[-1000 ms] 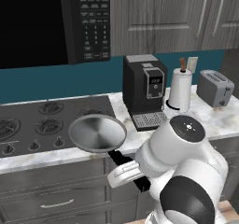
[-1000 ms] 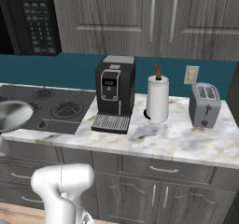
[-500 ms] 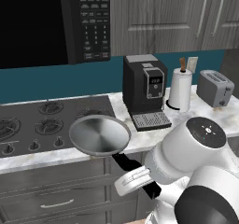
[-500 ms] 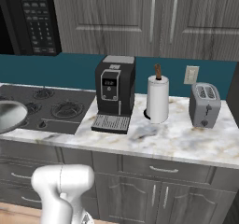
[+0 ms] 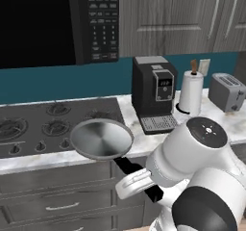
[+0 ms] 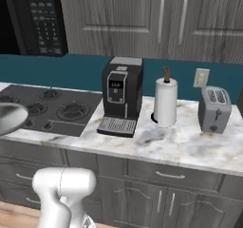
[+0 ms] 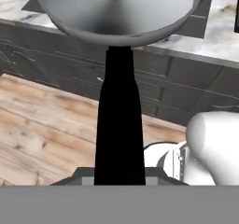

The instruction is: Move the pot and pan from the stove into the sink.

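Grey pan [image 5: 102, 138] held by its black handle [image 7: 119, 125], gripper [image 5: 139, 182] clamped on it, lifted past stove [image 5: 48, 124] front edge. Carry step; next needs travel toward the sink, pan level.

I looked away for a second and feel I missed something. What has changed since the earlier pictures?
The pan, held by its black handle, has been drawn a little further off the stove, toward the robot and out past the counter's front edge. The arm has hardly moved. The grip on the handle has not changed. The coffee machine, paper towel roll and toaster stayed put.
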Robot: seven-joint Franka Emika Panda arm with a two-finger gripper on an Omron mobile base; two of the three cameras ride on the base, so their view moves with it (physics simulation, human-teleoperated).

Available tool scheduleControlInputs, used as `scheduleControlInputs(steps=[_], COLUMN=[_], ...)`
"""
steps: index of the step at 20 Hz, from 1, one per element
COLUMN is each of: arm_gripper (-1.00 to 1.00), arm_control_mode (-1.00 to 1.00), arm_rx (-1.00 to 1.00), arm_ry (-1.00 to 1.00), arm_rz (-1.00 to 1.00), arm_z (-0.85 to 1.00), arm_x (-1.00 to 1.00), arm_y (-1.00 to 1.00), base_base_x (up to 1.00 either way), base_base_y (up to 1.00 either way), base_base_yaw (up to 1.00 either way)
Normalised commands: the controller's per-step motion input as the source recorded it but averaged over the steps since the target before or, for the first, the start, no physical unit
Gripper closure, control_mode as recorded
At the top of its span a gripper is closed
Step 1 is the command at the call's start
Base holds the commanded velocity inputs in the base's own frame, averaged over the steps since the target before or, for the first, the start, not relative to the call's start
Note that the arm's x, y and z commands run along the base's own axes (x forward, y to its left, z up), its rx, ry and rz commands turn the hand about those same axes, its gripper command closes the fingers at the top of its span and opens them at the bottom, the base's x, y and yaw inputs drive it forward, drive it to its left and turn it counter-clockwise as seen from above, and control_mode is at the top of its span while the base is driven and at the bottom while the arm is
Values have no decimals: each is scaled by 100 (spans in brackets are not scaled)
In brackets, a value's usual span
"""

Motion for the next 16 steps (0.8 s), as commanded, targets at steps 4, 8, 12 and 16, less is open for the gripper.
scheduleControlInputs(steps=[4, 8, 12, 16], arm_gripper=[100, 100, 100, 100], arm_control_mode=[100, 100, 100, 100], arm_rx=[0, 0, 0, 0], arm_ry=[0, 0, 0, 0], arm_rz=[0, 0, 0, 0], arm_z=[0, 0, 0, 0], arm_x=[0, 0, 0, 0], arm_y=[0, 0, 0, 0], base_base_x=[-23, -22, -18, -18], base_base_y=[0, -1, 0, 0], base_base_yaw=[40, 45, 47, 47])
